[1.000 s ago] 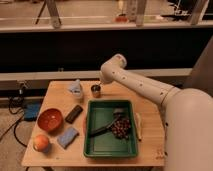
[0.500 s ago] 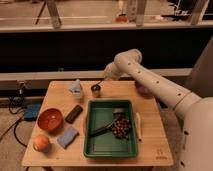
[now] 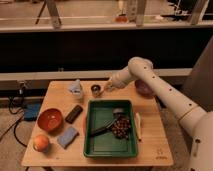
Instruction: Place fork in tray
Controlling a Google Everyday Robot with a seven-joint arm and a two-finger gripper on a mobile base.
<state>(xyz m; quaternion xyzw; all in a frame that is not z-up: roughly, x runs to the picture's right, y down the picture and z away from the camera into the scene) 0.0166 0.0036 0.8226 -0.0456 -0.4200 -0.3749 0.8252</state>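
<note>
A green tray (image 3: 131,150) sits in the middle of the wooden table. A dark long utensil (image 3: 102,131) lies slanted inside it beside a cluster of brown round pieces (image 3: 120,128). A pale long utensil (image 3: 138,125) lies on the table just right of the tray. My gripper (image 3: 106,89) hangs behind the tray's far edge, just right of a small dark cup (image 3: 95,90), with a thin utensil in it.
A purple bowl (image 3: 145,89) stands at the back right under my arm. A pale blue packet (image 3: 76,87), a dark bar (image 3: 74,113), a red bowl (image 3: 50,119), a blue sponge (image 3: 67,136) and a peach-coloured fruit (image 3: 41,143) occupy the table's left side.
My arm's elbow has swung to the right, while the gripper has stayed near the small dark cup behind the tray. The things on the table have not moved.
</note>
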